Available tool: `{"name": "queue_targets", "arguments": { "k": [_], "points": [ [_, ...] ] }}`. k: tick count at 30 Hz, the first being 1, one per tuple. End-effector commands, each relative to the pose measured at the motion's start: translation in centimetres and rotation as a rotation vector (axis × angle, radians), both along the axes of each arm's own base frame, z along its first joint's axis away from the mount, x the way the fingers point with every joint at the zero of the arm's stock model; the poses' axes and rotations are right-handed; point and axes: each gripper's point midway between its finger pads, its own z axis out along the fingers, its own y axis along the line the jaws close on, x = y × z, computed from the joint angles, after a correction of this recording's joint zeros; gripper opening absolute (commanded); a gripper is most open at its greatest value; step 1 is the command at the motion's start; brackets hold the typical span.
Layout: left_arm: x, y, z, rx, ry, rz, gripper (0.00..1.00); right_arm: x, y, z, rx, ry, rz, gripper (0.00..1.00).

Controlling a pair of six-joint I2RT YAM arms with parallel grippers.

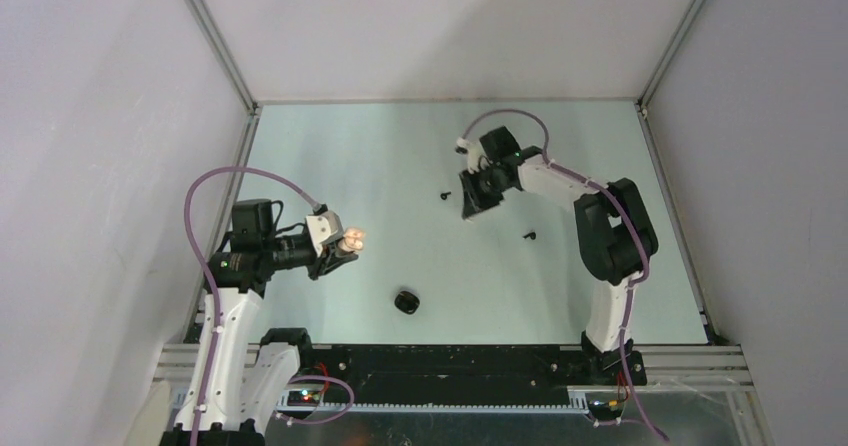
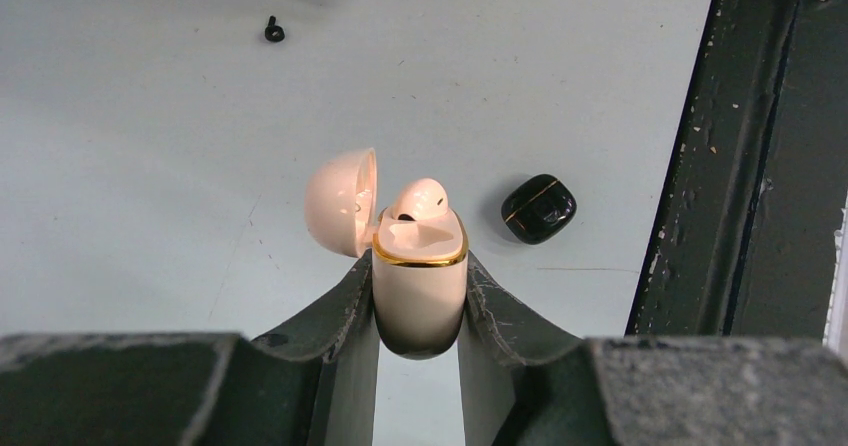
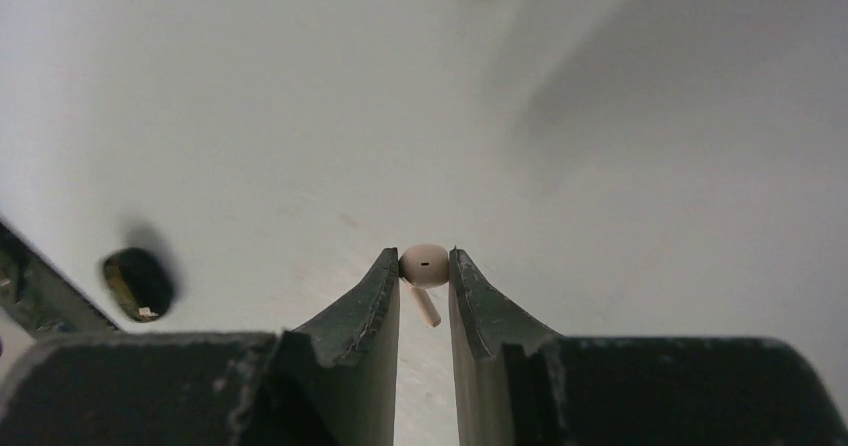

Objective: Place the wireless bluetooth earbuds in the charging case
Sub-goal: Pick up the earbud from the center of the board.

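Done, at 9 o'clock on the table [image 1: 350,146]: 1 cream earbud [image 2: 420,199] sits in the cream charging case [image 2: 418,301], head showing above the gold rim, lid [image 2: 340,201] swung open to the case's 10 o'clock.
Left gripper [image 2: 420,266]: jaws closed narrow around the body of the cream charging case, holding it upright above the table.
Waiting, at 6 o'clock on the table: the black charging case [image 1: 406,301] lies apart from both arms and looks to be closed; nothing in it that can be seen.
Left to do, black pair: 1 black earbud [image 1: 445,195] lies loose just at 9 o'clock of the right gripper, and a second black earbud [image 1: 530,235] lies loose at its 4 o'clock.
In hand, at 1 o'clock on the table: the right gripper [image 3: 425,276] pinches the second cream earbud [image 3: 425,262] by its head, stem hanging below, jaws nearly together.
Progress, as a judgement: 1 of 4 seated, 1 carried but well apart from its case, 2 untouched.
Count, earbuds: 4 (2 cream, 2 black).
Count, cases: 2 (1 cream, 1 black).
Count, grippers: 2, both loaded.
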Motion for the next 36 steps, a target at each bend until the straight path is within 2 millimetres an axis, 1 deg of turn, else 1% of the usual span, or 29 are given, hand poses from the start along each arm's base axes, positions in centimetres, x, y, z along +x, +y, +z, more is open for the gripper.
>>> {"name": "queue_targets", "arguments": {
  "k": [1, 2, 4, 8, 10, 12, 15, 16, 19, 21, 24, 28, 30, 32, 36],
  "points": [
    [-0.5, -0.4, 0.4, -0.025, -0.03, -0.037, 0.0, -0.3, -4.6, -3.0, -0.1, 0.058, -0.211, 0.21],
    [-0.5, -0.4, 0.5, -0.027, -0.032, -0.041, 0.0, -0.3, -5.2, -3.3, -0.111, 0.063, -0.236, 0.22],
    [-0.6, -0.5, 0.6, -0.03, -0.033, -0.045, 0.0, -0.6, -5.8, -4.0, -0.128, 0.073, -0.255, 0.23],
    [-0.8, -0.5, 0.8, -0.032, -0.035, -0.049, 0.0, -0.7, -6.2, -4.5, -0.14, 0.079, -0.273, 0.27],
    [-0.8, -0.6, 0.8, -0.032, -0.039, -0.05, 0.0, -0.8, -6.4, -4.8, -0.146, 0.088, -0.275, 0.33],
    [-0.8, -0.6, 0.8, -0.031, -0.04, -0.051, 0.0, -0.9, -6.6, -4.7, -0.147, 0.094, -0.282, 0.42],
    [-0.7, -0.5, 0.8, -0.029, -0.037, -0.044, 0.0, -0.9, -6.7, -4.1, -0.129, 0.096, -0.276, 0.5],
    [-0.6, -0.5, 0.8, -0.029, -0.036, -0.044, 0.0, -0.8, -6.8, -3.6, -0.119, 0.089, -0.276, 0.54],
    [-0.6, -0.5, 0.9, -0.03, -0.034, -0.041, 0.0, -0.7, -7.1, -2.6, -0.097, 0.075, -0.265, 0.55],
    [-0.7, -0.5, 0.9, -0.03, -0.035, -0.041, 0.0, -0.5, -7.8, -2.1, -0.111, 0.049, -0.264, 0.55],
    [-0.7, -0.4, 0.9, -0.028, -0.038, -0.038, 0.0, -0.2, -9.2, -1.9, -0.171, -0.004, -0.249, 0.5],
    [-0.7, -0.4, 1.0, -0.026, -0.045, -0.036, 0.0, 0.6, -11.3, -2.6, -0.285, -0.086, -0.249, 0.47],
    [-0.7, -0.4, 1.0, -0.027, -0.046, -0.037, 0.0, 0.9, -11.7, -3.1, -0.326, -0.109, -0.244, 0.47],
    [-0.8, -0.4, 1.1, -0.028, -0.05, -0.039, 0.0, 1.1, -12.0, -3.6, -0.359, -0.121, -0.236, 0.46],
    [-0.8, -0.5, 1.2, -0.029, -0.048, -0.04, 0.0, 0.8, -11.5, -4.9, -0.416, -0.132, -0.191, 0.47]
  ]
}}
